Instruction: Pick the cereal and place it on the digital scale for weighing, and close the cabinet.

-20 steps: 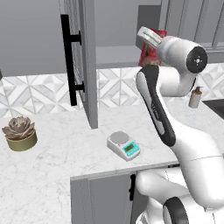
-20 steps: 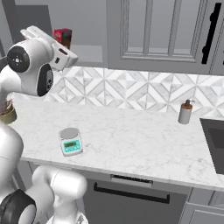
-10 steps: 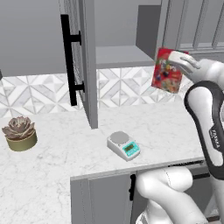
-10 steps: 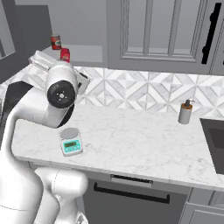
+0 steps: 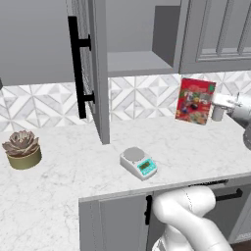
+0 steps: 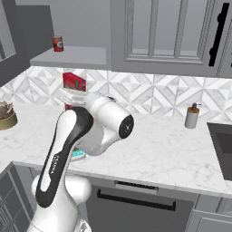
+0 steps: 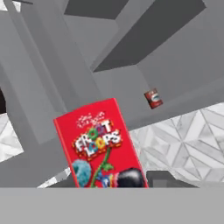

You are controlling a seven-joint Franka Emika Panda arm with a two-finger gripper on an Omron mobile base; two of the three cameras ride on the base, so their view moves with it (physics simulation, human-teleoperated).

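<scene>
Red cereal (image 5: pixel 195 101) upright in my closed gripper (image 5: pixel 217 101) — scale (image 5: pixel 138 163) sits below-left, near the counter's (image 5: pixel 63 171) front edge — I'd lower that way.

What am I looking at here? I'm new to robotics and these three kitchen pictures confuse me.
This is a computer-rendered kitchen with a white robot arm on a base that can drive. Two cameras ride on that base, behind the arm to its left and right, so those two pictures show the same counter from two sides. The third camera sits on the hand and looks along it.

The hand holds the cereal, a flat red box, in the air above the counter. On the counter lie the digital scale, a potted succulent and a soap dispenser. The cabinet above stands open, with a small red can on its shelf.

Nothing is on the scale yet.
</scene>
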